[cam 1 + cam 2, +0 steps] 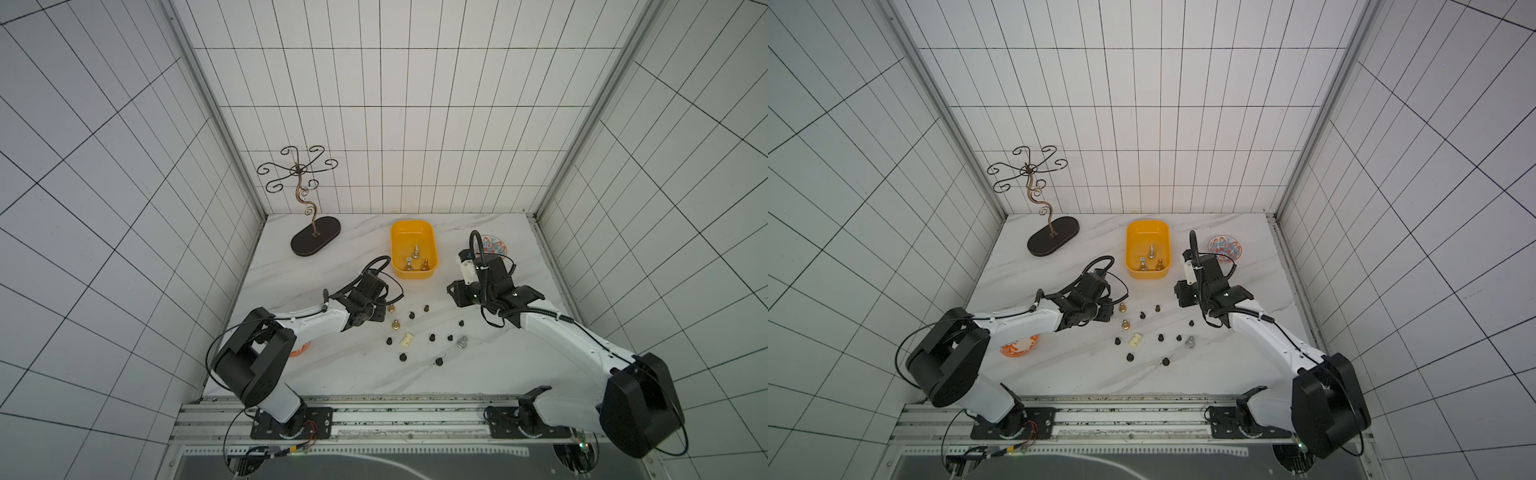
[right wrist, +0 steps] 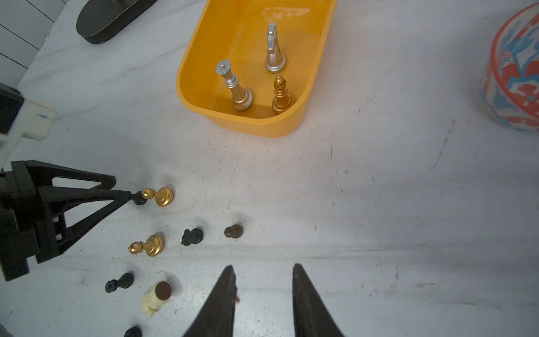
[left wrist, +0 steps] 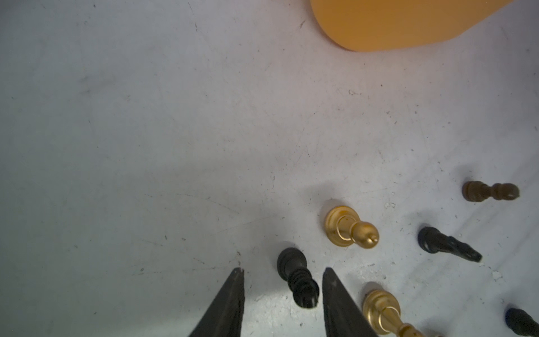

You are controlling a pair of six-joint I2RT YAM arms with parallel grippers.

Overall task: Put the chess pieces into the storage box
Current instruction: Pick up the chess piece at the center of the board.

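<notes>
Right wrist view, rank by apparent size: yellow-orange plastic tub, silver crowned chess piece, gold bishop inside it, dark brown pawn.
Yellow-orange plastic tub
Silver crowned chess piece
Gold bishop
Dark brown pawn, smallest though apparently nearer the camera

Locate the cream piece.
In a top view, the cream piece lies tipped at table centre, a black pawn at its left, a gold piece just beyond.
</notes>
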